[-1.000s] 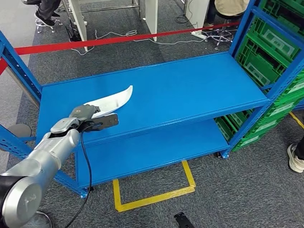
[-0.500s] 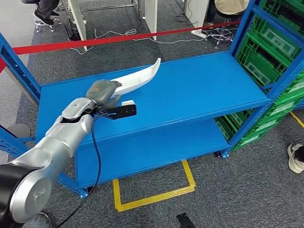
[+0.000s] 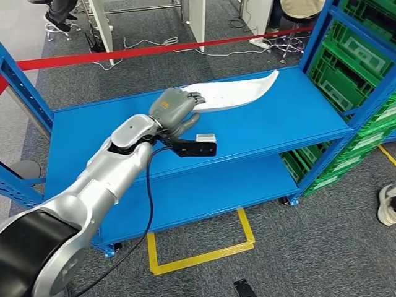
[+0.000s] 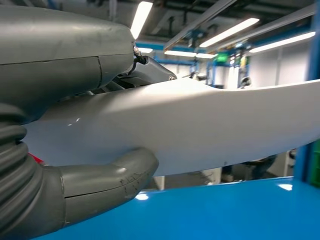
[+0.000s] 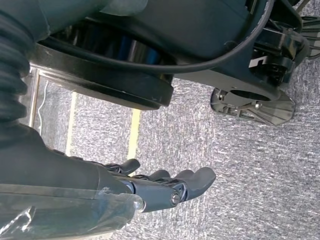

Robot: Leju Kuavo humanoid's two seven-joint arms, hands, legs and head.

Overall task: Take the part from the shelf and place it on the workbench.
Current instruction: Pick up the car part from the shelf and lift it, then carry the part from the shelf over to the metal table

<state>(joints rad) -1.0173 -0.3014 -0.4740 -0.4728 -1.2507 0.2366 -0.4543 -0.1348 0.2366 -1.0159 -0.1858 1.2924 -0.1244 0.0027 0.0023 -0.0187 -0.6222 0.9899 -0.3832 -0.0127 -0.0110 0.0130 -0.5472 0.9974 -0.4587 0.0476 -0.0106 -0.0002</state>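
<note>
My left hand (image 3: 175, 108) grips the white part (image 3: 233, 94), a long curved blade-like piece, by its broad end. From my head view I see my fingers (image 3: 195, 97) wrapped over the top of that end, with the rest of the part reaching out toward the back right corner of the blue workbench (image 3: 280, 117), its pointed tip near the far edge. Whether the part rests on the bench top or hangs just above it I cannot tell from up there.

My left wrist view answers some of that. There the part (image 4: 196, 125) runs across the frame with my thick grey thumb (image 4: 109, 177) curled under it and my darker fingers (image 4: 149, 72) pressing from the other side, so the piece is clamped between them. Beneath the thumb the blue surface (image 4: 211, 210) shows as a separate band, and background shows between the part's lower edge and the bench further along, so at least that stretch is raised off the top.

The head view also takes in things the wrist camera misses: a red tape line (image 3: 140, 52) stretched behind the bench, green crates (image 3: 354, 55) stacked in the blue shelf (image 3: 322, 31) at the right, and a yellow floor marking (image 3: 200, 257) in front of the bench's near edge.

My right hand (image 5: 166, 187) hangs low over grey carpet (image 5: 245, 190); its fingers lie loosely extended, slightly apart, holding nothing.
</note>
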